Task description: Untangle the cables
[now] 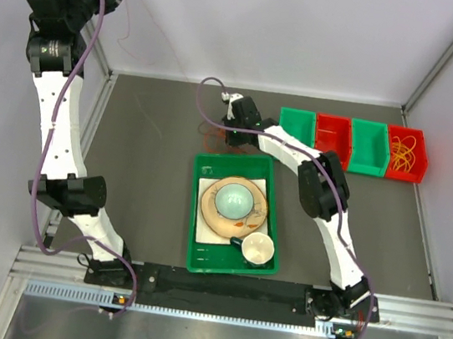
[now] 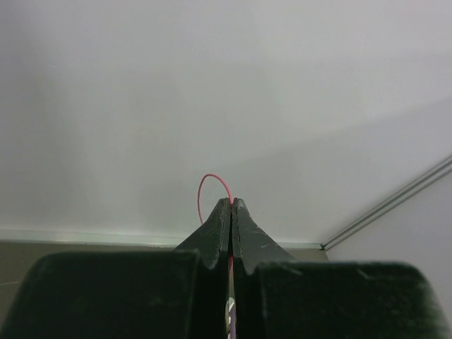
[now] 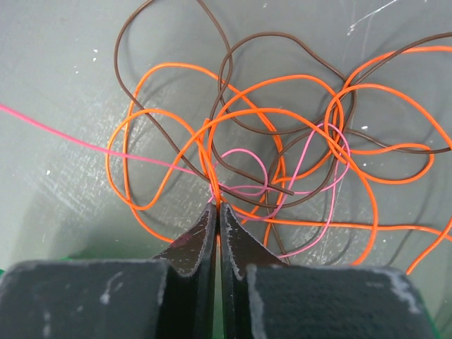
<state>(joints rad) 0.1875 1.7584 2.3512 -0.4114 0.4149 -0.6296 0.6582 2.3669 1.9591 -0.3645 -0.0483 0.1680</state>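
The left gripper [image 2: 231, 203], jaws pressed together, pinches a hair-thin pink wire [image 2: 210, 175] that arcs above its tips; the arm is raised at the upper left of the top view. The right gripper [image 3: 217, 206], jaws together, clamps a thin orange wire [image 3: 169, 66] at the edge of the tangle of cables [image 1: 212, 140]. There orange, pink and a thin brown wire [image 3: 117, 49] cross on the grey tabletop [image 1: 141, 174], at upper centre, just beyond a green plastic tray [image 1: 195, 216].
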